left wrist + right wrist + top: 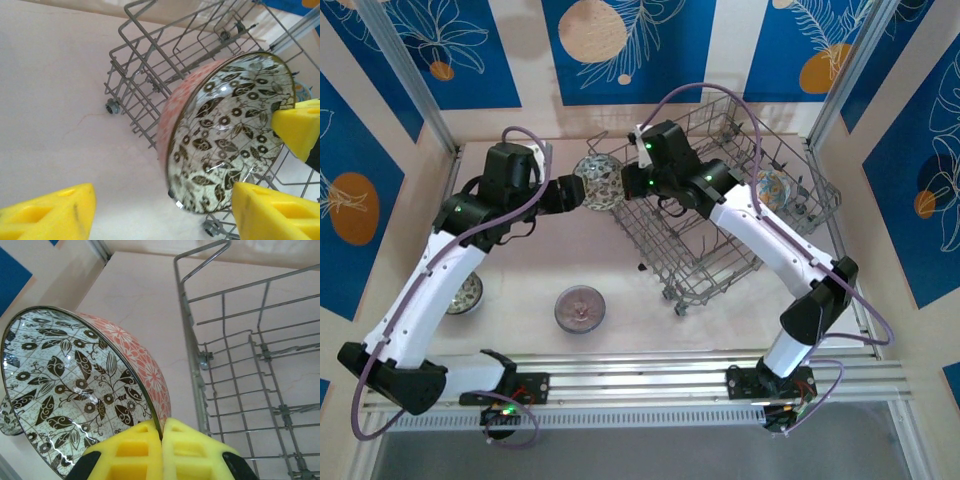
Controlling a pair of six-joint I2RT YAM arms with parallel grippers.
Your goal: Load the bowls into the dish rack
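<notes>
The job right now looks like passing a bowl from one arm to the other. The round bowl with a pink flowery outside and dark leaves painted on its white inside [598,182] hangs in the air, tipped up on its side. It is just beside the left end of the big grey wire dish rack [715,272], not in it yet.

The right jaws are clenched on the bowl's rim, with the two yellow pads pressed together over the edge. The left jaws are spread wide apart on either side of the bowl, and I do not see them touching it. So I think the right arm alone is holding the bowl.

Next, I think the left arm needs to back away. Then the right arm has to carry the bowl over the tall wire side and set it down between the upright wires. It should go slowly, because the grip is only on a thin rim and the bowl could slip or bump the wires.

Inside the rack, near the far right end, one small bowl with blue and orange colours [775,187] stands on its edge. On the pale desk [550,262] sit two more: a greyish-pink bowl [580,308] out in front, and another small bowl [465,293] half hidden under the left arm.
</notes>
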